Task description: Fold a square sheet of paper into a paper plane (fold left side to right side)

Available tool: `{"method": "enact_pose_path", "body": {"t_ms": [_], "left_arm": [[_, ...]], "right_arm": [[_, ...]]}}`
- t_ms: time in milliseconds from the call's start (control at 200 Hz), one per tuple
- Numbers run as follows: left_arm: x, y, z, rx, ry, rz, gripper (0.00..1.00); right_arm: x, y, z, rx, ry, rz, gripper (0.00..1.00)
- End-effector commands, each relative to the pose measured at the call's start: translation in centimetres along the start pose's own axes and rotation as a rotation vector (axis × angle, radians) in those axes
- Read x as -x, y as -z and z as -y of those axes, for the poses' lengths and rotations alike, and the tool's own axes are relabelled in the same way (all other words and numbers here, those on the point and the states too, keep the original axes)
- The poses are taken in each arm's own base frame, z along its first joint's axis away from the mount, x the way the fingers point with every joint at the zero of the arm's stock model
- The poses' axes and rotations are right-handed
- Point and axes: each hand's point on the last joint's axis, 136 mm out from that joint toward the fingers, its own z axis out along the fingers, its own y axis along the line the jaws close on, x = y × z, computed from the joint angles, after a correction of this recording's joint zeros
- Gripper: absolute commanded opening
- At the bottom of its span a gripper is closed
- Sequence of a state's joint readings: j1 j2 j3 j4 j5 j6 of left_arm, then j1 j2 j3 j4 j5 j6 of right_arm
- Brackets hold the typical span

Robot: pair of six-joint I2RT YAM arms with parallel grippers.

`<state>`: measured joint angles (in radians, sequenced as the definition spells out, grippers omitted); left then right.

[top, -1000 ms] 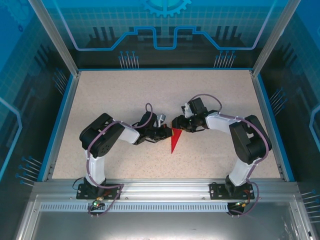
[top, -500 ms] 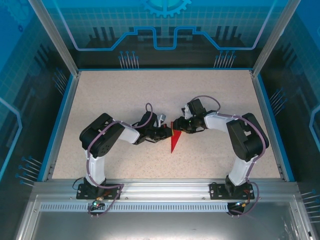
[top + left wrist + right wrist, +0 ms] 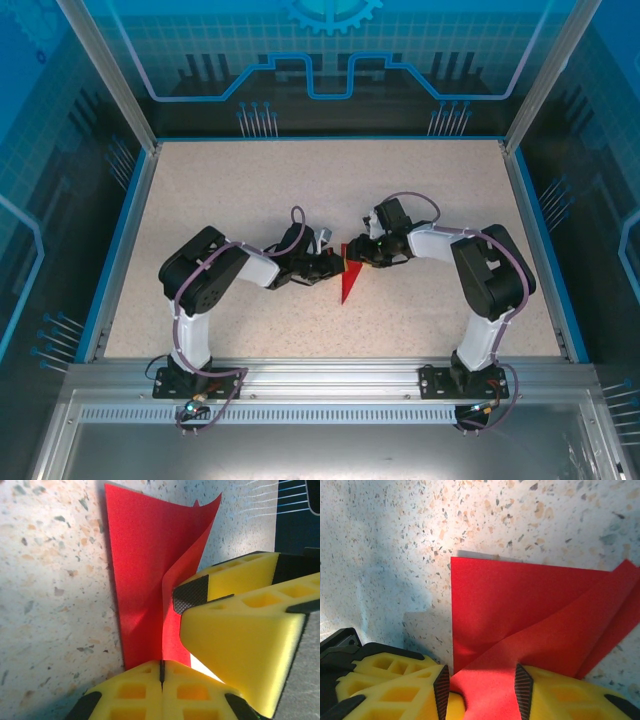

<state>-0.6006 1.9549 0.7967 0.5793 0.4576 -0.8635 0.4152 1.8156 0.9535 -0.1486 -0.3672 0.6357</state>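
From overhead, the narrow tip of the red paper [image 3: 346, 288] points toward my side of the speckled worktop [image 3: 250, 200], roughly midway between the two arms. Its wider end sits just beyond, where both end effectors meet. The left end effector [image 3: 330, 268] has its yellow fingers pressed together on the paper's edge; its wrist view shows the sheet [image 3: 145, 570] running into the seam between them. The right end effector [image 3: 357, 256] stands partly spread, pads [image 3: 441, 685] either side of a raised flap, while the rest of the sheet [image 3: 520, 600] lies flat beyond.
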Motion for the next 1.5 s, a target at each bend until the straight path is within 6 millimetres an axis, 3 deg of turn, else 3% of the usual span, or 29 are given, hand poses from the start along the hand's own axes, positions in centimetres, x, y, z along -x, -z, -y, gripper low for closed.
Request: {"method": "enact_pose_path", "body": {"t_ms": [0,135,265,440,630,960,1496], "left_arm": [[-2.2,0.5,-1.3,0.074,0.012,-0.044,0.12],[-1.9,2.2,0.1,0.068,-0.015,-0.02,0.24],[-2.1,4.0,1.7,0.054,-0.042,-0.009,0.29],[-3.2,5.0,4.8,-0.011,-0.065,-0.041,0.17],[-4.3,3.6,7.3,-0.076,-0.057,-0.111,0.12],[-5.2,1.1,5.2,-0.032,-0.016,-0.16,0.11],[-6.6,0.2,1.5,0.055,0.032,-0.182,0.11]], "right_arm": [[-3.1,-0.7,4.4,-0.136,-0.076,-0.087,0.42],[-3.6,-0.7,5.0,-0.154,-0.076,-0.096,0.42],[-3.6,-0.8,5.0,-0.15,-0.075,-0.096,0.41],[-3.5,-0.9,4.7,-0.138,-0.071,-0.095,0.41],[-3.5,-1.0,4.6,-0.135,-0.07,-0.099,0.41],[-3.5,-1.0,4.3,-0.132,-0.063,-0.101,0.41],[-3.4,-1.0,4.3,-0.136,-0.057,-0.107,0.42]]}}
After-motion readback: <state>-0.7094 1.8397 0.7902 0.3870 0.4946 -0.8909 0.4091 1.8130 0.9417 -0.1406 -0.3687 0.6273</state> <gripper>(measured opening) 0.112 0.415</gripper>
